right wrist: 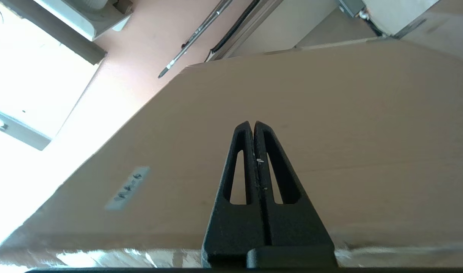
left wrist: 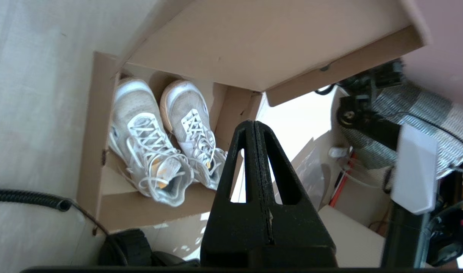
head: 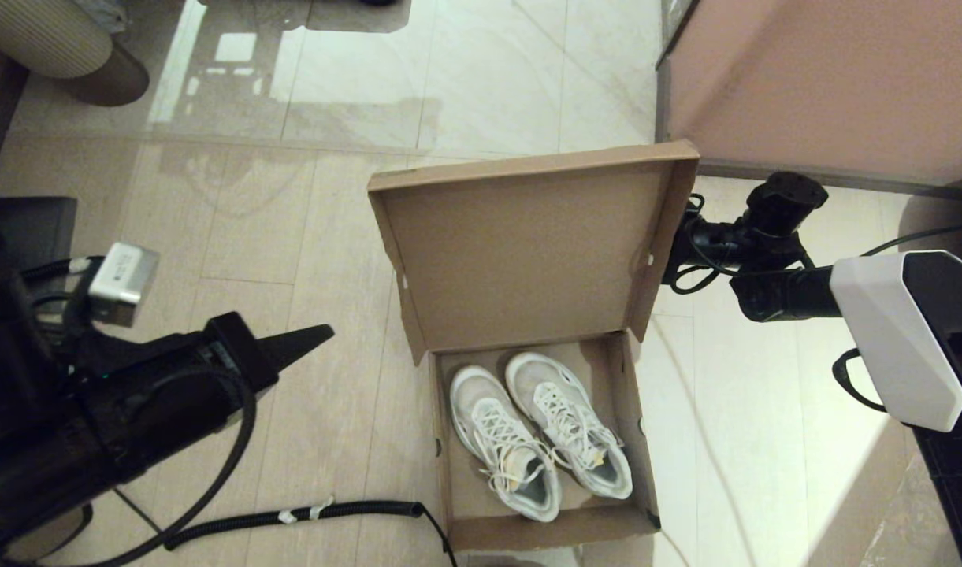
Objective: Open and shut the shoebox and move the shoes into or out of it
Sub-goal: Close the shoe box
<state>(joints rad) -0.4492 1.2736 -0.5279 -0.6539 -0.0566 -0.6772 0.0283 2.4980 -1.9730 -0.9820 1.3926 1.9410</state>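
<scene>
The shoes (head: 540, 433) lay side by side in the shoebox (head: 630, 409), which stood on the floor (head: 323, 236) before the robot. Their toes pointed toward the raised lid (head: 528, 252) and their heels toward the robot, the long axis tilted a little to the robot's left at the toe end. The lid stood nearly upright at the far side, so the box was open from above.

The left claw (head: 323, 335) hovered well to the left of the box and above the floor, its fingers pressed together and empty. Its tip pointed toward the box's left wall, so the shoes lay to its right and lower down. The right claw (right wrist: 253, 125) was behind the lid's right edge, also closed on nothing. With the lid between that claw and the shoes, the left one probably had the freer path to them, while the right was better placed to push the lid shut.

The head view showed the whole layout but hid the right claw's fingers behind the lid. The right wrist view showed those fingers against the lid's outer face and its white label (right wrist: 127, 187). The left wrist view showed the yellowish insoles (left wrist: 161, 182) and the shoes under the lid's overhang. A black cable (head: 307, 516) ran along the floor near the box's front left corner.
</scene>
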